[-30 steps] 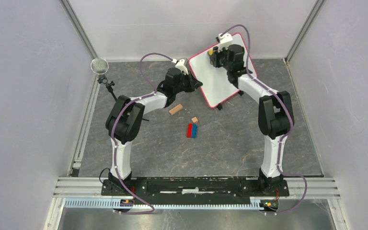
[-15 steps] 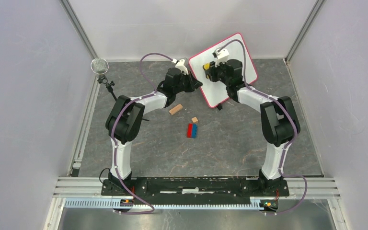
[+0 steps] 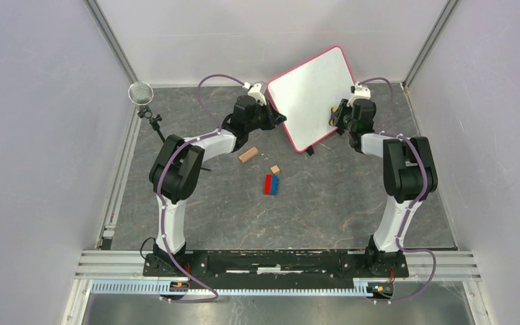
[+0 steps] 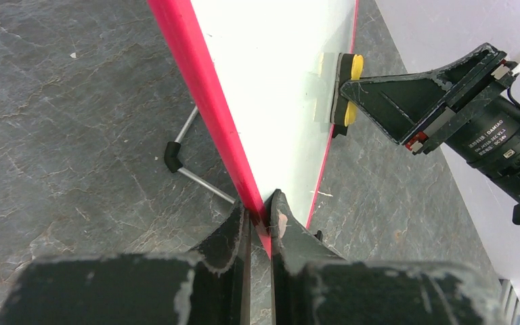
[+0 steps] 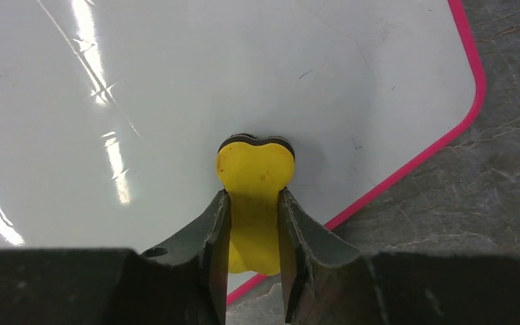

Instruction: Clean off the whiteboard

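Observation:
The whiteboard [image 3: 311,95] stands tilted at the back of the table, white with a pink frame and no writing visible on its face [image 5: 176,88]. My left gripper [image 3: 279,122] is shut on the pink frame [image 4: 206,101] at the board's left edge, one finger on each side [image 4: 261,211]. My right gripper [image 3: 339,119] is shut on a yellow eraser [image 5: 255,169]. The eraser's dark pad presses against the board near its lower right corner. The left wrist view shows the eraser [image 4: 349,84] side-on against the white face.
A wire stand leg with a black foot [image 4: 175,153] props the board from behind. On the grey table lie a wooden block [image 3: 248,155], a smaller wooden piece [image 3: 275,169] and red and blue bricks [image 3: 271,184]. A microphone [image 3: 141,93] stands at the left wall.
My right gripper has swept the eraser from the board's upper part across its face and down to the lower right edge. The left gripper has kept its hold on the frame without moving.

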`<state>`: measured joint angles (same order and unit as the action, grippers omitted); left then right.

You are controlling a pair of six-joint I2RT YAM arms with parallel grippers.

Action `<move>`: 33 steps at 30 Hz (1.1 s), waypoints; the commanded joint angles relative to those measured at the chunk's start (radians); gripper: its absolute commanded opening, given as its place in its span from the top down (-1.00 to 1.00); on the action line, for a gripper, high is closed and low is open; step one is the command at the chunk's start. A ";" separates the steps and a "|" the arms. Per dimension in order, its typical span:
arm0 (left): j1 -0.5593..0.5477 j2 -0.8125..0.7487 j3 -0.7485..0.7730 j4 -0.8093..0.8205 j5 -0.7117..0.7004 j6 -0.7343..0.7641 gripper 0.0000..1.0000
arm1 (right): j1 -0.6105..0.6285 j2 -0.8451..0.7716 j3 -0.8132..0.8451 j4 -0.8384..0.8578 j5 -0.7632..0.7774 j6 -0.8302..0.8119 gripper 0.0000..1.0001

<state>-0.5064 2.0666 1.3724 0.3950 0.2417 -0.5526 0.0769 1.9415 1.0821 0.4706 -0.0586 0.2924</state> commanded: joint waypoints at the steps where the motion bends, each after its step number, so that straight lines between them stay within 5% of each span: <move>1: 0.008 -0.007 0.013 -0.064 -0.087 0.134 0.95 | 0.087 -0.003 0.021 0.036 -0.024 0.033 0.99; 13: 0.010 -0.012 0.009 -0.068 -0.087 0.136 0.95 | 0.412 -0.066 -0.021 0.165 0.052 -0.017 0.96; 18: 0.013 -0.021 0.003 -0.070 -0.091 0.140 0.95 | 0.351 -0.084 -0.113 0.190 0.155 0.052 0.96; 24: 0.014 -0.023 0.000 -0.070 -0.093 0.141 0.95 | 0.178 -0.025 -0.201 0.233 0.030 0.266 0.97; 33: 0.016 -0.041 -0.018 -0.070 -0.102 0.146 0.95 | 0.154 -0.023 -0.206 0.146 0.105 0.276 0.97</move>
<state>-0.5007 2.0613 1.3735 0.3794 0.2329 -0.5495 0.2245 1.8938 0.8963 0.7330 -0.0135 0.5510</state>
